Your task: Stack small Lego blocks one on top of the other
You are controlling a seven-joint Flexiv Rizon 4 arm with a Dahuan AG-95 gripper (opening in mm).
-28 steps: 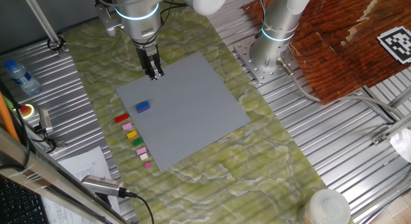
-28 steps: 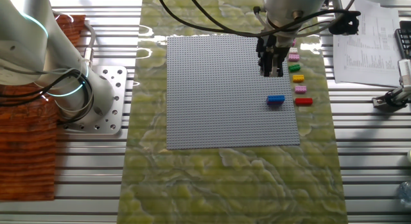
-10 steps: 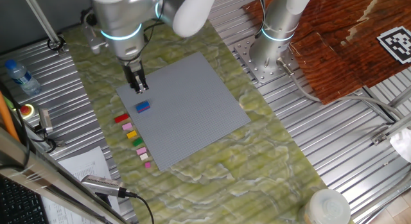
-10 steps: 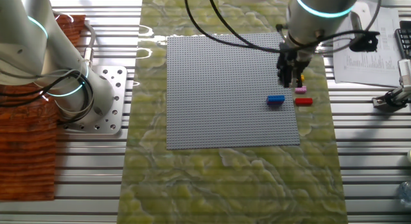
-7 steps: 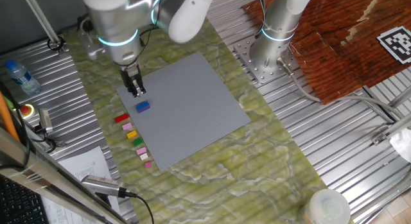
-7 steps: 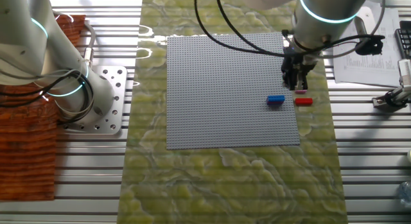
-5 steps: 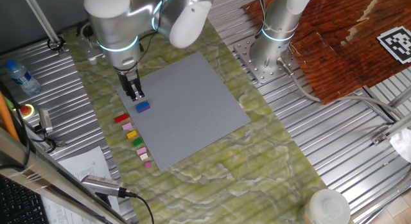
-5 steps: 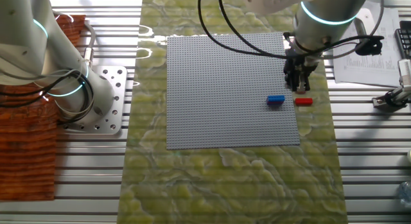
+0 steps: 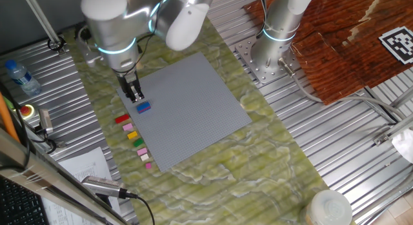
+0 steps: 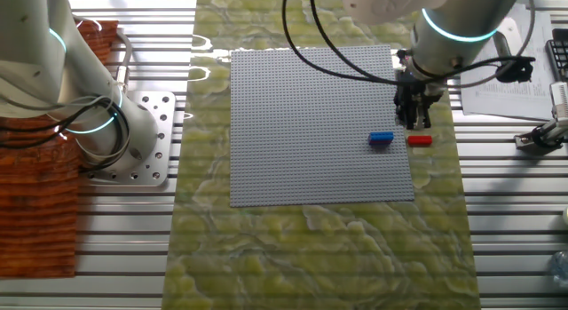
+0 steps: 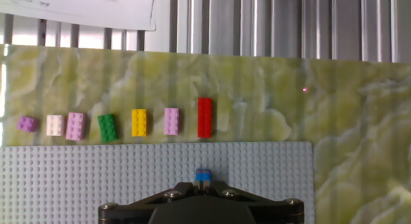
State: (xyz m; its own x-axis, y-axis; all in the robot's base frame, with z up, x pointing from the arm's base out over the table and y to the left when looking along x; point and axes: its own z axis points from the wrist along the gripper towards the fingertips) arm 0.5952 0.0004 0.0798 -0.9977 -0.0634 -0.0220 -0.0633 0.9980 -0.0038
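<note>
One red block (image 11: 204, 117) lies lengthwise toward the baseplate (image 11: 96, 179); claw (image 9: 135, 95) state unclear.

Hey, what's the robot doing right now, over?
Gripper hovering near baseplate edge, holding nothing seen; jaws unclear. Blue brick on baseplate, red brick beside it on mat. Blue stacked on purple; path unobstructed.

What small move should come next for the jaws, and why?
Probably shift the gripper sideways off the baseplate until it is over the red block, then descend. It hovers near the baseplate's edge, holding nothing visible, between the blue block and the row.
</note>
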